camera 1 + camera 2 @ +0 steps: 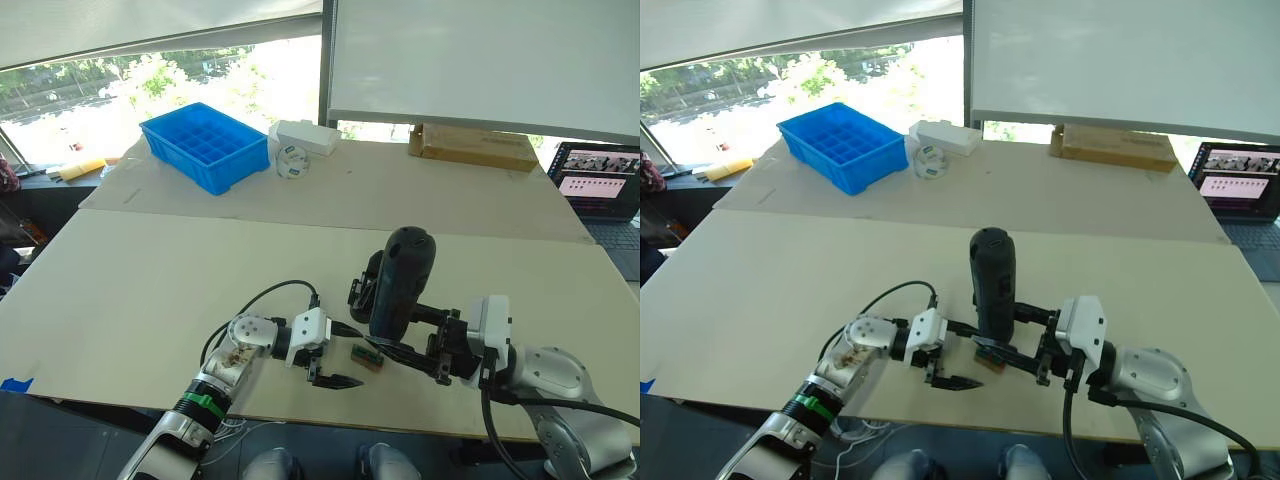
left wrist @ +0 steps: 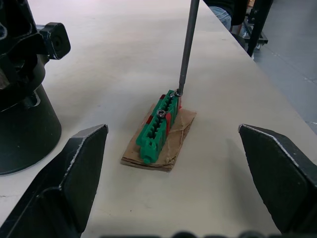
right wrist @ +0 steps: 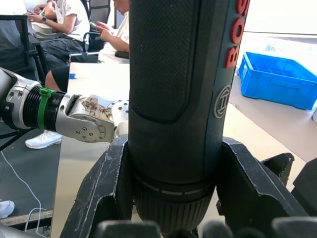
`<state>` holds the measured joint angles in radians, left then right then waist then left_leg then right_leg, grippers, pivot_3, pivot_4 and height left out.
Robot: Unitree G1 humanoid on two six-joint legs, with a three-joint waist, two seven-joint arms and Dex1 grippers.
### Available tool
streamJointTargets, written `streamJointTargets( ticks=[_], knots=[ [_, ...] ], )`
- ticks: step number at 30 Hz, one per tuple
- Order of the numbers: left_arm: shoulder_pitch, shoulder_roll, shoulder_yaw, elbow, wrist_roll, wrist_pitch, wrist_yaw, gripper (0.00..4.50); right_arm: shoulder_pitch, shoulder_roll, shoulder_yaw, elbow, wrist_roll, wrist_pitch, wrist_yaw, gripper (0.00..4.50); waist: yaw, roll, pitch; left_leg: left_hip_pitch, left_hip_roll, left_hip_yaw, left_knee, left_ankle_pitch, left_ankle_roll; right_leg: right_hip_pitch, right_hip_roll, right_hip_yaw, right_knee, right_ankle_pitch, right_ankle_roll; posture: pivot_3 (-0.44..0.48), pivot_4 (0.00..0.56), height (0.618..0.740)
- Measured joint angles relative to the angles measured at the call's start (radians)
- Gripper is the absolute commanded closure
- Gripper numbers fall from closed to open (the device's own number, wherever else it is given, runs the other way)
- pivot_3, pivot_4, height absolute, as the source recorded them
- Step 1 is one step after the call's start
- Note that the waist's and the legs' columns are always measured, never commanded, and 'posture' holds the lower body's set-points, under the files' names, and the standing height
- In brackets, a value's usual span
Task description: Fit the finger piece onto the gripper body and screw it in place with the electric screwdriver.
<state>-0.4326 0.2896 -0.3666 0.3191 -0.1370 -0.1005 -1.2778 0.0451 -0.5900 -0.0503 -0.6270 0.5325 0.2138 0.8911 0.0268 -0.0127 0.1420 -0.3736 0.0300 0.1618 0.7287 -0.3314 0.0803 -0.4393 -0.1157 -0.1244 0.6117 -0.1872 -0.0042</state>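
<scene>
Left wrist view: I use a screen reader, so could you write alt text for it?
A thin metal screwdriver bit touches a screw on a small green block lying on brown paper on the table. The left gripper is open around it, beside a black round part.

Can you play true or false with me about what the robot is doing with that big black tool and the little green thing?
1. The right gripper holds the thick black cylindrical electric screwdriver upright. True.
2. The screwdriver's thin metal bit touches the blue plastic compartment tray. False: its tip sits on the small green block on tan card.
3. The left gripper is clamped on the green block. False: its two black fingers stand wide open, on either side of the block, not touching it.
4. The blue tray is at the far left of the table. True.
5. The green block is lying inside the blue tray. False: it lies on the wooden table between the grippers.
</scene>
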Motion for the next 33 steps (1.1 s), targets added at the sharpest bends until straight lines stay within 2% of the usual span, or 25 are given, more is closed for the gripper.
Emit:
streamJointTargets(
  ticks=[33],
  knots=[
    [0.001, -0.002, 0.000, 0.000, 0.000, -0.003, 0.000, 0.00, -0.002, -0.013, -0.018, 0.000, 0.002, 0.000, 0.001, 2.58, 0.000, 0.000, 0.000, 0.000, 0.000, 0.000, 0.000, 0.000, 0.000, 0.000, 0.000, 0.000, 0.000, 0.000, 0.000, 0.000, 0.150, 0.740]
  ],
)
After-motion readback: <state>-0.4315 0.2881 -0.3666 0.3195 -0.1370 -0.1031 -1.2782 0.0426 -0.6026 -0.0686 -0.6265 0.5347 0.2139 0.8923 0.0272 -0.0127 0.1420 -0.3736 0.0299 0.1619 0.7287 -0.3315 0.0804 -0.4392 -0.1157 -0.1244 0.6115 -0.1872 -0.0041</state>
